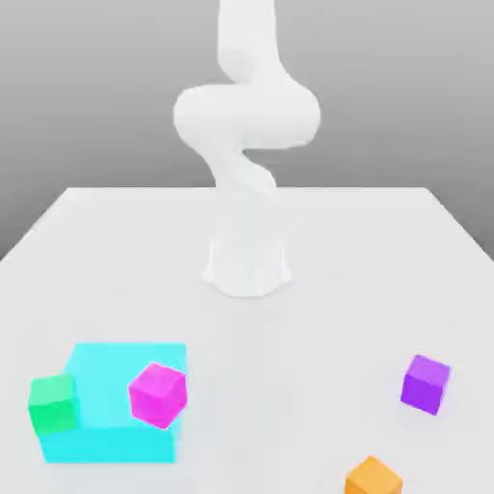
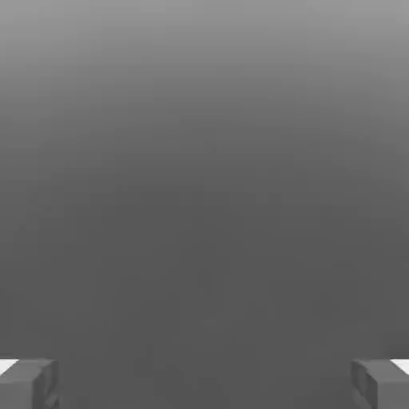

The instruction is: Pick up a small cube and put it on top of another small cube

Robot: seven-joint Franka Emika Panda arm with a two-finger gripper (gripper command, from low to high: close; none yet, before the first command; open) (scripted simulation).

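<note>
In the exterior view, the white robot arm [image 1: 246, 125] rose from its round base [image 1: 247, 267] at the middle of the white matte table [image 1: 318, 318], curling upward out of the picture. The small matte purple cube [image 1: 425, 383] sat near the table's edge on the exterior view's right, resting flat on the surface and well apart from everything else. A small orange cube [image 1: 372, 477] lay at the near edge, near the purple one but not touching it. Toward the near corner on the exterior view's left stood a large flat cyan block [image 1: 111, 405], with a magenta-pink cube [image 1: 156, 394] and a green cube [image 1: 52, 403] on top of it.

In the hand view, the gripper [image 2: 204, 383] showed two grey fingertips [image 2: 29, 383] spread wide apart, with nothing between them against a plain grey background.
</note>
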